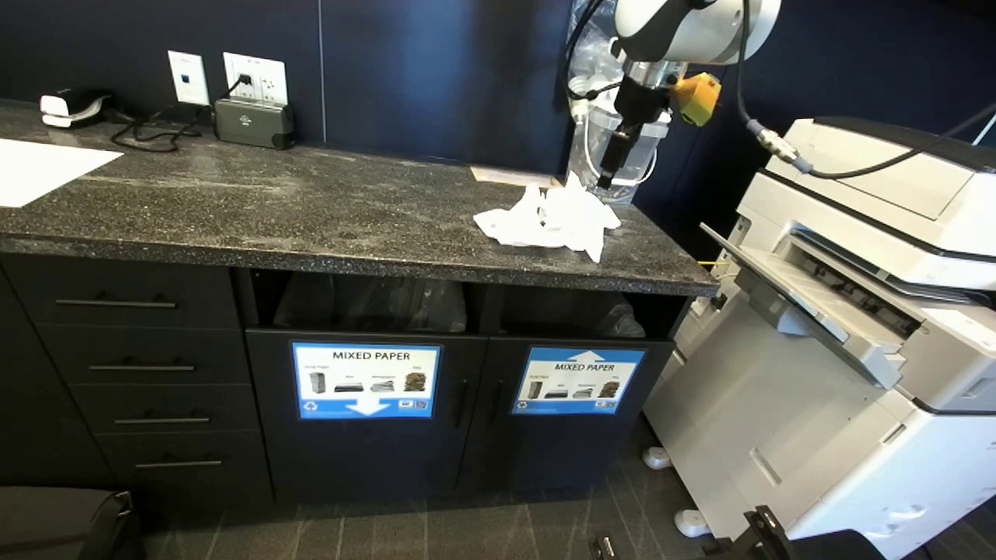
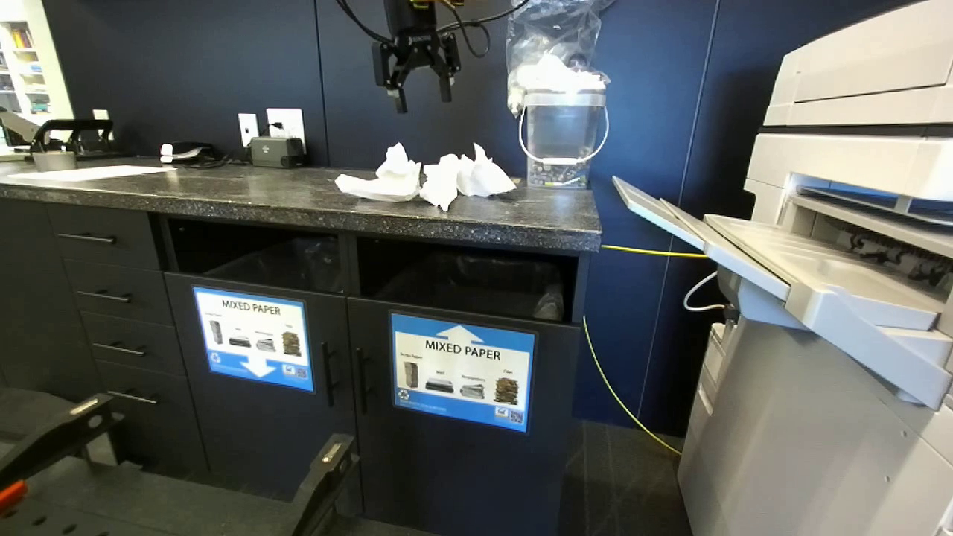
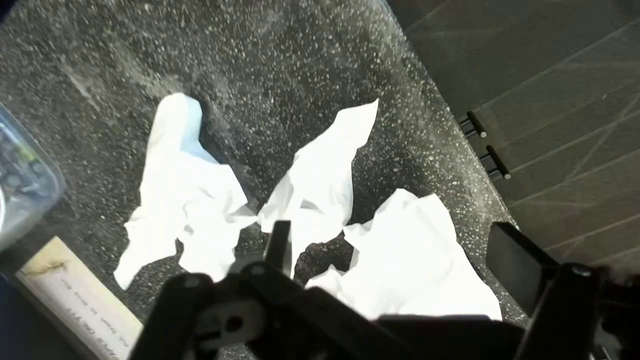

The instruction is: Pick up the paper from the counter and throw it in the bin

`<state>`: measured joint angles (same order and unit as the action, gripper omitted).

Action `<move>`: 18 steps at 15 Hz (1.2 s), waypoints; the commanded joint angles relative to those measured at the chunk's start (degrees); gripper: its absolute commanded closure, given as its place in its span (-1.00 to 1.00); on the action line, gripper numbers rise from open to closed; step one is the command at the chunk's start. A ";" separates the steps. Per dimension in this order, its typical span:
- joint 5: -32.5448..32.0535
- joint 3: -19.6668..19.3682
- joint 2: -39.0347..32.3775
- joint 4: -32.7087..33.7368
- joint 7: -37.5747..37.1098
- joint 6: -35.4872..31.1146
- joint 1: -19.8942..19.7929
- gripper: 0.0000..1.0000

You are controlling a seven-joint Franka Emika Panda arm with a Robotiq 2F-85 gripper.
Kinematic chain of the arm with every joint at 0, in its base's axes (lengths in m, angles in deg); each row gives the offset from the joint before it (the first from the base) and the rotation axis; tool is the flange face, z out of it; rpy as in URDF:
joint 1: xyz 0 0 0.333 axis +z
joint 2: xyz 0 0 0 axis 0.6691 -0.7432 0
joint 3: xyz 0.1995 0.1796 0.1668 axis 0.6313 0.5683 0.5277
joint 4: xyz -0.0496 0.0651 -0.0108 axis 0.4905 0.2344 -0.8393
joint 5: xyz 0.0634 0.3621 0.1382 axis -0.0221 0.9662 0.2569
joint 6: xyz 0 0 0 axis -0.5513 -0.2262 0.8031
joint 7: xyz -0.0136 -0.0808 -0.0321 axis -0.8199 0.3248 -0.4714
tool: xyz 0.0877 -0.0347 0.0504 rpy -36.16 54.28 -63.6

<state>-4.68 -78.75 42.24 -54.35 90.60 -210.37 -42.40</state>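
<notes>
Three crumpled white papers lie on the dark speckled counter (image 1: pixel 311 202). The wrist view shows a left paper (image 3: pixel 185 200), a middle paper (image 3: pixel 320 185) and a right paper (image 3: pixel 415 255). They form a cluster of white paper (image 1: pixel 552 218) near the counter's end, also in an exterior view (image 2: pixel 461 179). My gripper (image 2: pixel 424 98) is open and empty above the papers, pointing down. In the wrist view its fingers (image 3: pixel 392 232) stand apart on either side of the right paper, without visible contact. Two lined bins, left (image 2: pixel 298 264) and right (image 2: pixel 476 279), sit in openings below the counter.
A clear bucket (image 2: pixel 562 134) with a plastic bag stands at the counter's back end by the wall. A large printer (image 1: pixel 778 420) stands beside the counter. A flat white sheet (image 1: pixel 47 167) and a grey box (image 1: pixel 253 123) lie toward the far left. A label strip (image 3: pixel 80 300) lies near the bucket.
</notes>
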 commanded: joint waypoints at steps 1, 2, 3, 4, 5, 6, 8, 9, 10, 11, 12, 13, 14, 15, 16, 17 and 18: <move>-0.84 1.39 -8.18 9.51 5.63 1.51 -0.26 -1.00; -2.19 1.16 -10.03 11.15 6.12 1.81 0.00 -1.00; -3.13 0.90 -11.71 12.92 6.31 2.20 0.17 -1.00; -4.17 0.66 -13.20 14.33 6.44 2.28 0.26 -1.00; -4.96 0.52 -14.64 15.97 6.59 2.53 0.29 -1.00; -6.08 0.13 -16.36 17.62 6.31 2.67 0.46 -1.00; -6.67 0.09 -19.61 21.27 6.85 3.56 0.11 -1.00; -6.86 0.11 -20.88 22.69 7.21 3.82 -0.03 -1.00; -6.61 0.23 -22.24 24.27 7.82 4.36 -0.29 -1.00; -6.49 0.28 -23.30 25.54 8.34 4.62 -0.45 -1.00; -6.41 0.39 -24.01 26.27 9.00 4.82 -0.59 -1.00; -6.40 0.34 -24.91 27.62 9.37 5.42 -0.60 -1.00; -6.32 0.44 -25.48 28.21 9.94 5.40 -0.68 -1.00; -6.18 0.59 -25.78 28.56 10.53 5.40 -0.77 -1.00; -6.20 0.57 -26.06 28.80 10.75 5.33 -0.71 -1.00; -6.32 0.59 -25.98 28.48 11.14 4.84 -0.66 -1.00; -6.30 0.62 -25.92 28.47 11.51 4.78 -0.64 -1.00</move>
<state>-10.80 -78.57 17.57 -28.89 100.02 -206.56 -42.87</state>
